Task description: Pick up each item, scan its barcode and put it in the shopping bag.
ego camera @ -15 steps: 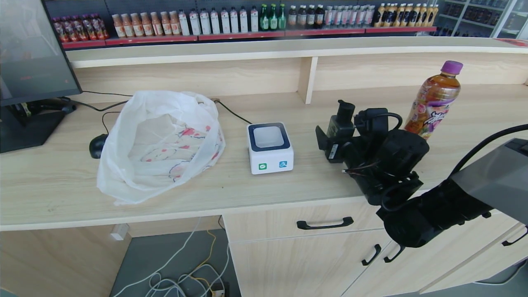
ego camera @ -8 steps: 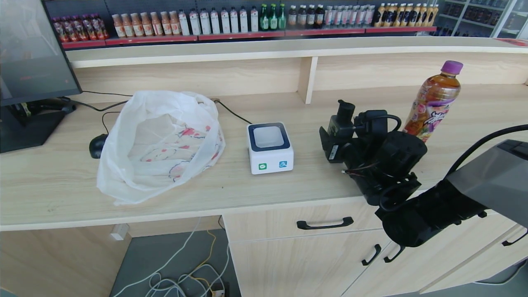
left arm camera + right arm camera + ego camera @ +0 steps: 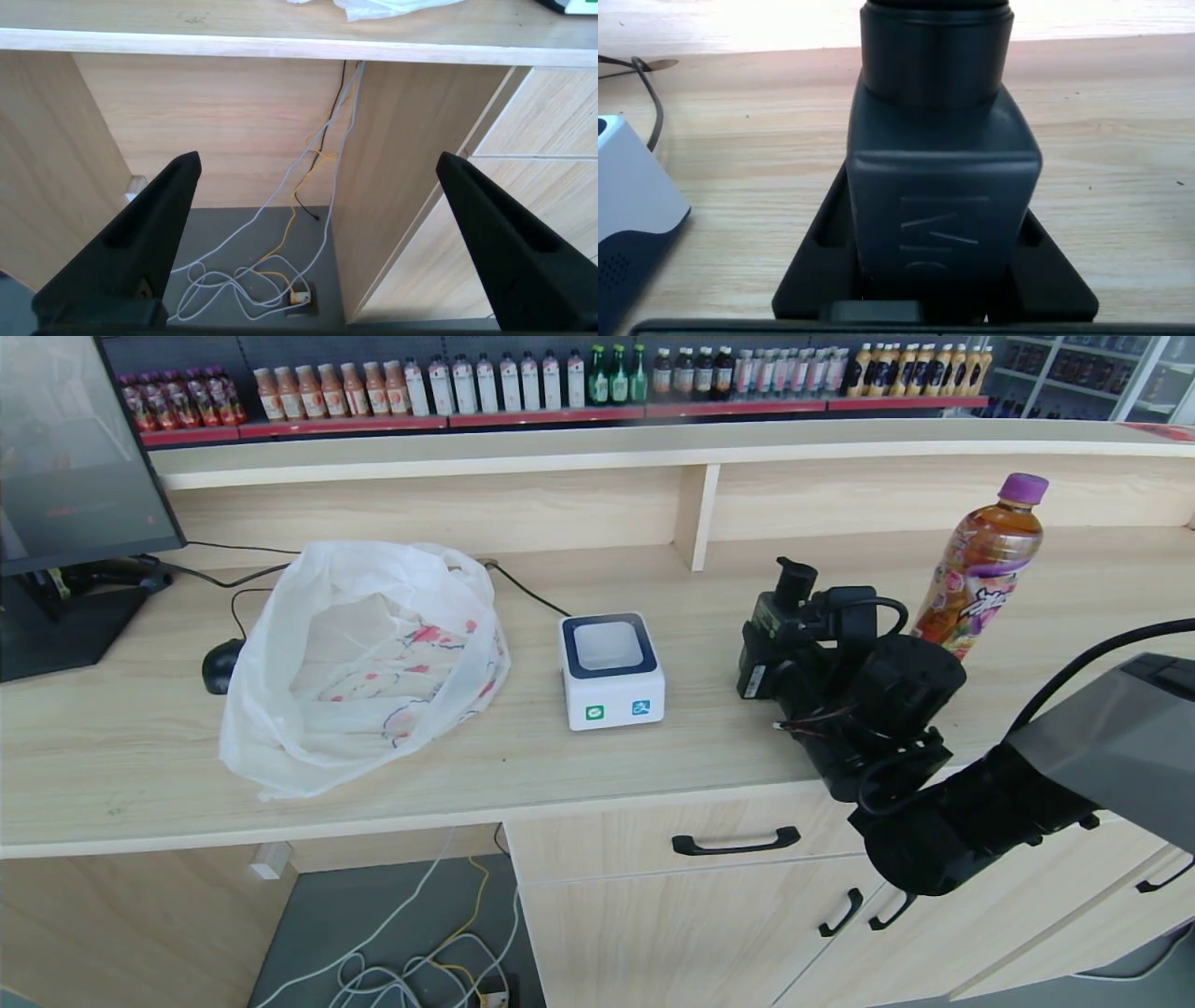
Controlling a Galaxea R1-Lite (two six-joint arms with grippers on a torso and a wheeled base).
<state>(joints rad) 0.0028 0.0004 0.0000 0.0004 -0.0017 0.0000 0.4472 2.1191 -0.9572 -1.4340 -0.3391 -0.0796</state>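
The right hand [image 3: 773,639] is clenched on a dark grey square-bodied bottle with a round black cap [image 3: 943,187]. One finger presses each flat side, and the bottle is held upright on the light wooden tabletop [image 3: 140,747]. It stands between the white box scanner with a dark blue-rimmed top window [image 3: 611,670] and the orange drink bottle with a purple cap [image 3: 980,569], which stands upright on the tabletop behind the arm. The left hand [image 3: 320,163] hangs below the tabletop's front edge with its two black fingers spread wide. It grasps nothing and faces the cabinet recess, where white and yellow cables [image 3: 271,271] trail down to the floor. The white plastic shopping bag with red print [image 3: 364,663] lies slumped and open-mouthed on the tabletop, to the left of the scanner and apart from it. A black computer mouse [image 3: 220,665] sits just beside the bag's far left side. Compared with a second ago, the right hand has closed its fingers on the dark bottle. It has also turned, so less of the bottle's flat side faces the head camera. The bag, scanner and drink bottle lie as they did.
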